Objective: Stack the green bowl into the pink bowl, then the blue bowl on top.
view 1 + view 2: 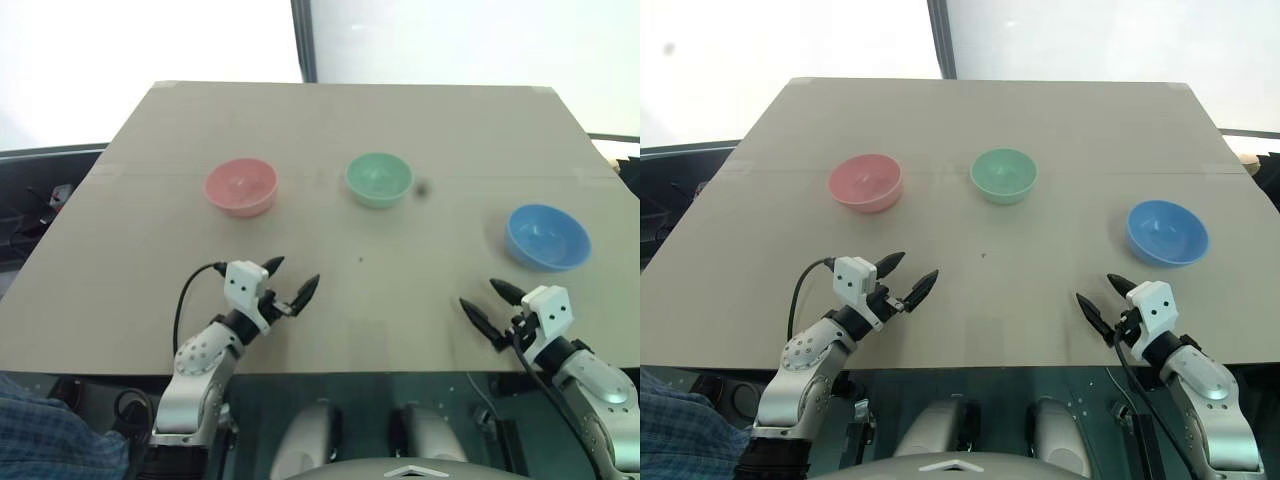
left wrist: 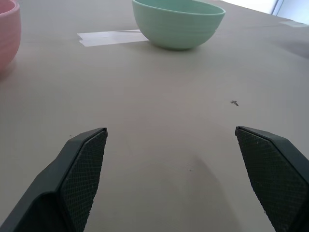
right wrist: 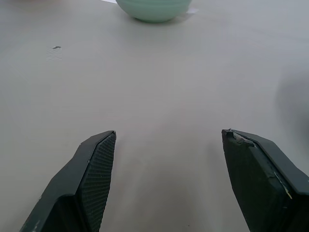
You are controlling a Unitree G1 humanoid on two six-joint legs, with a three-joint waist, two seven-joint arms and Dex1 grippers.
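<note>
Three bowls stand apart on the tan table (image 1: 330, 330). The pink bowl (image 1: 240, 186) is at the left, the green bowl (image 1: 379, 179) in the middle, and the blue bowl (image 1: 547, 236) at the right, nearer to me. My left gripper (image 1: 291, 280) rests open and empty on the table near its front edge, below the pink bowl. My right gripper (image 1: 488, 305) is open and empty near the front edge, short of the blue bowl. The left wrist view shows the green bowl (image 2: 177, 22) ahead and the pink bowl (image 2: 8, 30) at the side. The green bowl (image 3: 152, 9) also appears ahead in the right wrist view.
A strip of pale tape (image 2: 112, 37) lies on the table beside the green bowl. A small dark speck (image 1: 361, 261) marks the table's middle. Dark clutter (image 1: 40, 200) sits off the table's left side, and a plaid sleeve (image 1: 50, 440) shows at the lower left.
</note>
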